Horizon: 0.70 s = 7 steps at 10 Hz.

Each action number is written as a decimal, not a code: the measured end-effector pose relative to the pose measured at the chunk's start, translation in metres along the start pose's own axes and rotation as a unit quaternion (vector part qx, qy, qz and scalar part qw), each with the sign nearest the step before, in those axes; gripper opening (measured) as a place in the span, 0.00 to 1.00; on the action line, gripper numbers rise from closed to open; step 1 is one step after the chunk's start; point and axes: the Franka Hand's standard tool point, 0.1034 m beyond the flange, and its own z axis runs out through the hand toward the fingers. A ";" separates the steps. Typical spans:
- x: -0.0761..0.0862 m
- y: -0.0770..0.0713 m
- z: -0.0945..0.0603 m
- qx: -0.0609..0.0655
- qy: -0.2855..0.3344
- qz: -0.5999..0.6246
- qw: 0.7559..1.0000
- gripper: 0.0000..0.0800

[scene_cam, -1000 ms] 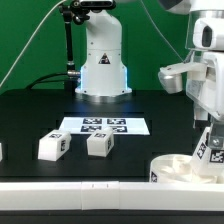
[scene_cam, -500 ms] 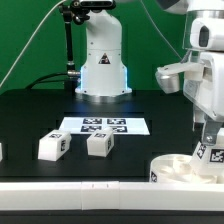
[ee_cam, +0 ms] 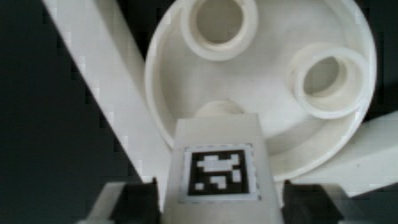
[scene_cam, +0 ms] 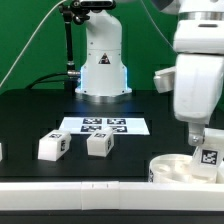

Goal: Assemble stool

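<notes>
Our jaws pinch the tagged leg (ee_cam: 217,165) over the seat (ee_cam: 249,70), which lies by the rail (scene_cam: 100,188) on the desk (scene_cam: 30,120); if we keep the leg tilted, we may miss a socket (ee_cam: 329,78) and shove the seat.

The arm (scene_cam: 196,60) has its white base (scene_cam: 103,62) at the far edge of the tabletop (scene_cam: 30,120), about midway along it. The links between run out of the picture at the top, and the last ones fill the exterior view's right, large and close to the camera. The wrist (scene_cam: 198,95) points straight down, near the tabletop's front edge toward the corner on the exterior view's right. The gripper (scene_cam: 205,148) hangs below it, vertical and low. In the wrist view its two dark fingers (ee_cam: 128,205) stand on either side of a white leg (ee_cam: 214,150) with a square tag. They press against its flanks, the jaws narrowed to the leg's width and clamping it at a tilt.
</notes>
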 end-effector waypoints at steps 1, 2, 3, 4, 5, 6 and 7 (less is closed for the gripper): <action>-0.002 0.001 0.000 0.007 0.008 0.056 0.998 0.42; 0.000 0.002 0.001 0.003 0.013 0.087 0.996 0.42; 0.000 0.001 0.001 0.003 0.013 0.122 0.992 0.42; 0.000 0.001 0.001 0.003 0.013 0.150 0.989 0.42; 0.000 0.001 0.001 0.004 0.013 0.186 0.982 0.42; 0.000 0.001 0.001 0.005 0.013 0.222 0.975 0.42; 0.001 0.001 0.001 0.004 0.024 0.289 0.957 0.42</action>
